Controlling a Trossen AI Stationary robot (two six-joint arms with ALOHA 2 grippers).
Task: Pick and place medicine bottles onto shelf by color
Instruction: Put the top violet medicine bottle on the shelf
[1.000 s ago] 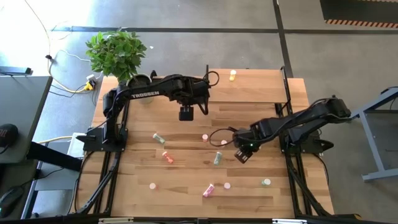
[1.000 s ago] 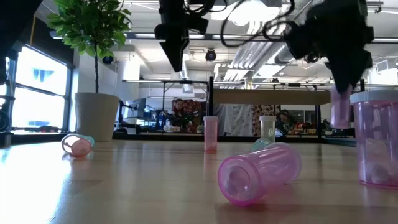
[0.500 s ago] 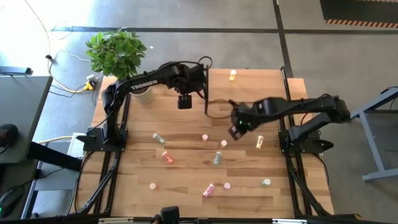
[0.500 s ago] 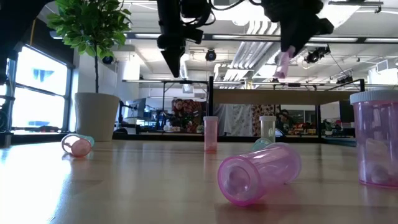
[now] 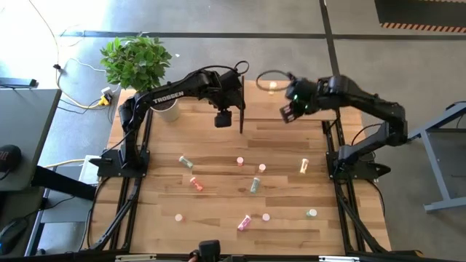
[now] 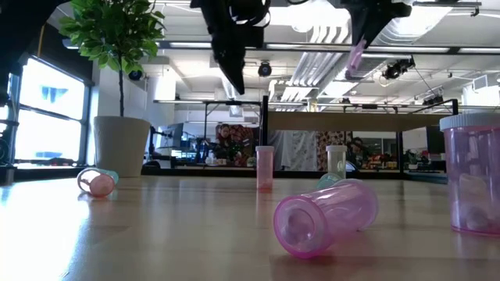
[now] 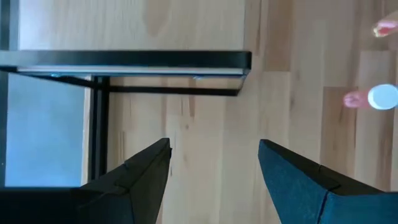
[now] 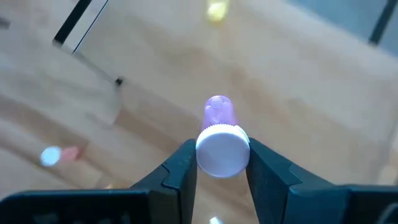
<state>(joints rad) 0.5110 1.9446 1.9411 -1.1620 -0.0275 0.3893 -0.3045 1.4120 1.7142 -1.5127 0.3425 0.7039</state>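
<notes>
While the right tool (image 8: 219, 163) grips a pink bottle (image 8: 219, 134) above the shelf (image 5: 306, 91), the left tool (image 7: 214, 163) hangs released.

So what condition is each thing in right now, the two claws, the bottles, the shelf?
Right gripper: shut on a pink bottle, raised above the shelf.
Left gripper: open, empty, beside the shelf's black panel.
Yellow bottle: upright on the shelf.
Near pink bottle: lying on its side on the table.
</notes>
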